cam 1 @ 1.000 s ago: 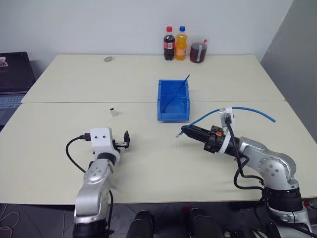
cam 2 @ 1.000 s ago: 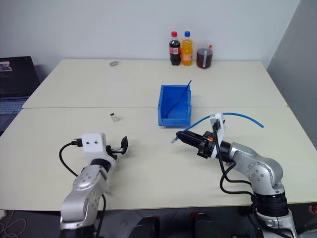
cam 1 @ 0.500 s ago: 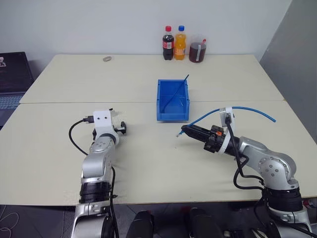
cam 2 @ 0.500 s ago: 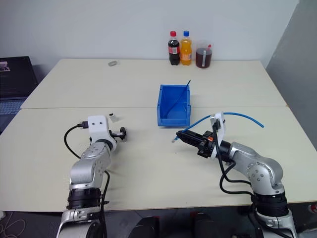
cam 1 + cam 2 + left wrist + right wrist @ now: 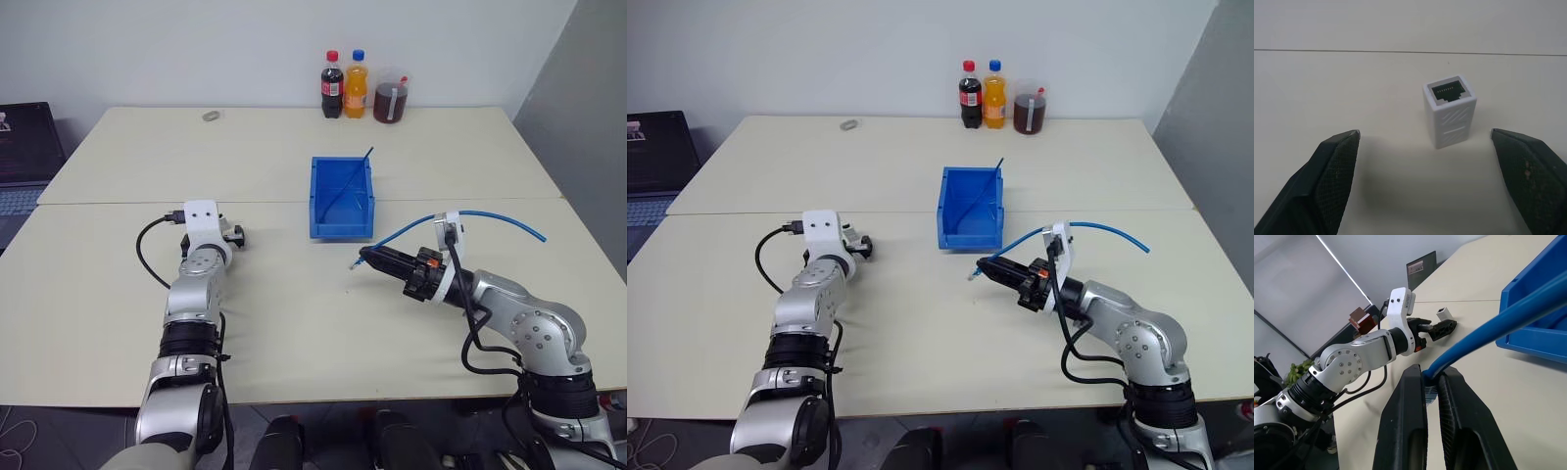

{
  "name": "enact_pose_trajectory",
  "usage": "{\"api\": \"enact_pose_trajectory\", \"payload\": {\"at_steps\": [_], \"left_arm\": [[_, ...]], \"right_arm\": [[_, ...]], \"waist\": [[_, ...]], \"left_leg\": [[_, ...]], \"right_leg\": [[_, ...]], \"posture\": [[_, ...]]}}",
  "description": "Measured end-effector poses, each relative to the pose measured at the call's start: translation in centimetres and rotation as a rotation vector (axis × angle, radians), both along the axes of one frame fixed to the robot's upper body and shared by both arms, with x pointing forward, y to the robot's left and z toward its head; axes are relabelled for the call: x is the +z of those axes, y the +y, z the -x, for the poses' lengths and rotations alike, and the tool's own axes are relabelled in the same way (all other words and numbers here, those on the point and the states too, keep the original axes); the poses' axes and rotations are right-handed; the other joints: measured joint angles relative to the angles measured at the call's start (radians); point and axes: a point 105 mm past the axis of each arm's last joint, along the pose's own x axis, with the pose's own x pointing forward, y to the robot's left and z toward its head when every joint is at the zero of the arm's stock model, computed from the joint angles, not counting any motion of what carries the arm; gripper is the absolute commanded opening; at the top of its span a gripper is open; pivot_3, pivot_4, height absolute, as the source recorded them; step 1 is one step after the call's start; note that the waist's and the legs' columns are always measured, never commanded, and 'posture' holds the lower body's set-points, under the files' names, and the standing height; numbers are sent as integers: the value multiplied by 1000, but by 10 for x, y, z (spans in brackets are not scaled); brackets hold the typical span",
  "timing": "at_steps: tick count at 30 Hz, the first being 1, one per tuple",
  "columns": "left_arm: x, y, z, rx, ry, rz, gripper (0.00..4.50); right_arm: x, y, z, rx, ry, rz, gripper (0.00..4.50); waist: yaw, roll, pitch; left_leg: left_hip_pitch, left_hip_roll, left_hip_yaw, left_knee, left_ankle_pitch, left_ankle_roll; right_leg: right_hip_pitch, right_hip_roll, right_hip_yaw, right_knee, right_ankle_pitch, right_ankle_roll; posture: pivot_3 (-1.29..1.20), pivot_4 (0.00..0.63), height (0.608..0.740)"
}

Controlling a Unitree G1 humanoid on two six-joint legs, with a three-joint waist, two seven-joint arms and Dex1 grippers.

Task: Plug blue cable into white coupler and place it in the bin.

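We have the coupler (image 5: pixel 1450 110) standing upright on the table (image 5: pixel 294 323), its open socket facing up, and our left gripper (image 5: pixel 1425 181) sits just short of it with its fingers (image 5: pixel 1334 166) spread wide to either side, not touching it. It looks to us like a small, rigid plastic block, very light and smooth-sided, so it will likely tip or skid if one finger reaches it before the other. We would take it low across its two flat side faces, squarely, and leave the socket end free for the plug. The cable (image 5: pixel 490 216) is pinched in our right gripper (image 5: pixel 1432 382), whose fingers are pressed together on it close behind the plug end; the rest of it arches up and trails off to our right over the table. We judge the cord thin and floppy, with a little spring in it, so only the short stretch ahead of the fingers will go where we aim it, and a grip close to the plug is what lets us push it home. The plug itself is small and probably has a fragile latch, so it wants to go in straight, not forced at an angle. The bin (image 5: pixel 319 208) sits past both grippers at mid-table, with a dark strand (image 5: pixel 355 178) leaning inside it.
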Motion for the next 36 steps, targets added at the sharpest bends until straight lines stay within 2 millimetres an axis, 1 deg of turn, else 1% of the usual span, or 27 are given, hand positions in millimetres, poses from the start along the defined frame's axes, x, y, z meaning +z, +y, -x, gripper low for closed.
{"api": "enact_pose_trajectory", "payload": {"at_steps": [6, 14, 19, 23, 24, 29, 33, 34, 36], "left_arm": [[0, -1, -5, -13, -5, 22, 4500], [6, -4, -13, -25, -25, 35, 4500], [3, -5, -13, -31, -27, 41, 3703], [2, -4, -14, -27, -26, 42, 2767], [1, -4, -14, -24, -26, 43, 2640], [3, -2, -17, -17, -37, 42, 1701], [3, -1, -17, -15, -44, 36, 886], [3, -1, -17, -15, -44, 36, 803], [2, -1, -17, -18, -45, 35, 802]], "right_arm": [[-2, -1, 1, -3, 7, 0, 54], [-3, -1, 0, -11, 2, 8, 54], [-3, -2, -1, -16, -2, 10, 54], [-3, -2, -1, -17, 1, 10, 53], [-4, -2, -1, -17, 1, 10, 53], [-4, -2, -1, -18, 1, 10, 53], [-4, -2, -1, -18, 1, 10, 53], [-4, -2, 0, -18, 2, 10, 53], [-4, -2, 0, -18, 1, 10, 53]], "waist": [[0, 0, 0], [0, 0, 0], [0, 0, 0], [0, 0, 0], [0, 0, 0], [0, 0, 0], [-1, 0, 0], [-1, 0, 0], [-1, 0, 0]], "left_leg": [[0, 0, 0, 0, 0, 0], [0, -1, 0, 0, 0, 0], [0, -1, 0, 0, 0, 0], [0, -1, 0, 0, 0, 0], [0, -1, 0, 0, 0, 0], [0, -1, 0, 0, 0, 0], [0, -1, 0, 0, 0, 0], [0, -1, 0, 0, 0, 0], [0, -1, 0, 0, 0, 0]], "right_leg": [[0, -1, 0, 0, 0, 0], [0, -1, 0, 0, 0, 0], [0, -1, 0, 0, 0, 0], [0, -1, 0, 0, 0, 0], [0, -1, 0, 0, 0, 0], [0, -1, 0, 0, 0, 0], [0, -1, 0, 0, 0, 0], [0, -1, 0, 0, 0, 0], [0, -1, 0, 0, 0, 0]], "posture": [[0, 150, 740], [0, 150, 740], [0, 150, 740], [0, 150, 740], [0, 150, 740], [0, 150, 740], [0, 150, 740], [0, 150, 740], [0, 150, 740]]}}
